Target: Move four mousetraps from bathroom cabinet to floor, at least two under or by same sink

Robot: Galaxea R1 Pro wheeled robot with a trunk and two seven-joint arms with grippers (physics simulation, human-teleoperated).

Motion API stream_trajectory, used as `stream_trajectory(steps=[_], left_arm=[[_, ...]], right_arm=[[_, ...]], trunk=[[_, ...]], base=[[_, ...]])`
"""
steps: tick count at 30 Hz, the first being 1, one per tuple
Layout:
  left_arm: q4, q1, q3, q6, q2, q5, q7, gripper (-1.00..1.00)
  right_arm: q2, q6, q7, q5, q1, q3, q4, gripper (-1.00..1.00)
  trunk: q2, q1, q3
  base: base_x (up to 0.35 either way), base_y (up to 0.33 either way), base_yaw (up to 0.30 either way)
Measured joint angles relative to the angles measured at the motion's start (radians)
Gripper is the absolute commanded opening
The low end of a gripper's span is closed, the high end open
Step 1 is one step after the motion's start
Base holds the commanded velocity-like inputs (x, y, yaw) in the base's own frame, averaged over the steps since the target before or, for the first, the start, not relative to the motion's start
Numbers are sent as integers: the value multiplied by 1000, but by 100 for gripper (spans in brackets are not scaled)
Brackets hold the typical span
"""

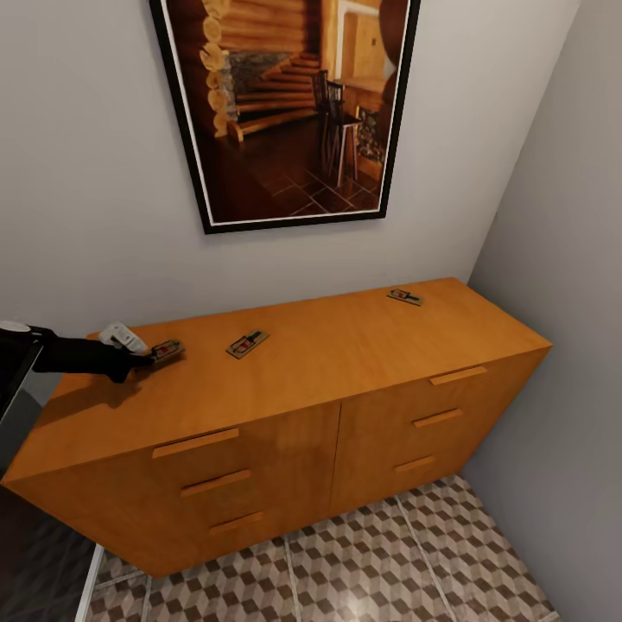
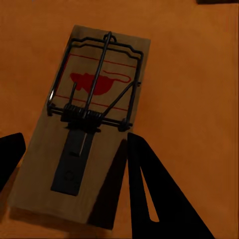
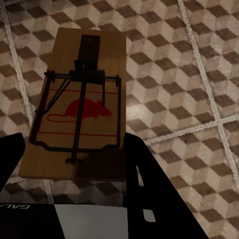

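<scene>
On top of the low cabinet (image 1: 285, 380), a wide block of smooth orange-brown wood with flat drawer fronts and slim bar handles, lie three mousetraps. Each is a small flat rectangular board with dark wire parts and a red mark. One mousetrap (image 1: 167, 350) lies at the left gripper (image 1: 142, 352), a second (image 1: 247, 343) rests just beside it toward the middle, and a third (image 1: 404, 297) lies well apart near the right end. From the left wrist, the near mousetrap (image 2: 82, 129) shows pale wood grain, a red mouse shape and a black spring bar; the left gripper's dark fingers (image 2: 159, 189) stand on either side of its near end, open and not clamped. From the right wrist, a fourth mousetrap (image 3: 79, 104) sits between the right gripper's black fingers (image 3: 149, 194), above the bathroom floor (image 3: 199, 74) of cube-patterned brown, beige and white tiles; I cannot tell whether they grip it. A framed picture (image 1: 285, 104) hangs on the grey wall.
</scene>
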Motion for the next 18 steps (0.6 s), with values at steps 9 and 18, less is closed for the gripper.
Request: stream_trajectory(steps=[9, 18], left_arm=[[-27, 0, 111, 1, 2, 6, 0, -100], [-26, 0, 118, 0, 4, 6, -1, -100]], right_arm=[[1, 0, 0, 0, 0, 0, 0, -100], [1, 0, -1, 0, 0, 0, 0, -100]], trunk=[[0, 0, 0], [0, 0, 0]], base=[[0, 0, 0], [-28, 0, 0]])
